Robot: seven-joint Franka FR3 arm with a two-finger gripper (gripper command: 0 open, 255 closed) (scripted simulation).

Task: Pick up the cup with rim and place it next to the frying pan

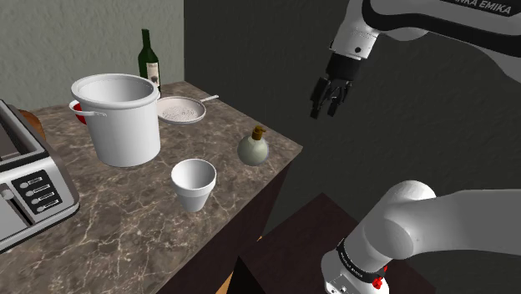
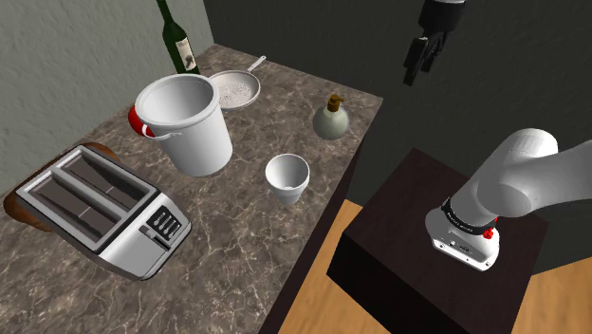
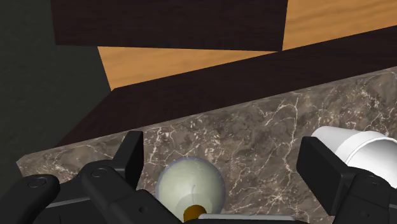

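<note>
Zero steps done: the white cup (image 1: 194, 184) stands untouched on the marbled desk (image 1: 117, 225), apart from the frying pan (image 1: 181, 109) near the wall. The gripper (image 1: 327, 98) hangs high off the desk edge, fingers spread and empty. Approach, grasp and placement are all left to do.

The black gripper (image 2: 422, 52) hangs in the air, well above the marble counter (image 2: 228, 275), clasping nothing. Nearest its jaws, below them, stands a round corked flask (image 2: 331, 120). Farther from them sits the white cup (image 2: 287, 177) — upright, apart from the big white pot (image 2: 187, 123). The frying pan (image 2: 234, 89) lies beyond the flask from the jaws — a green bottle (image 2: 177, 38) just behind it.
</note>
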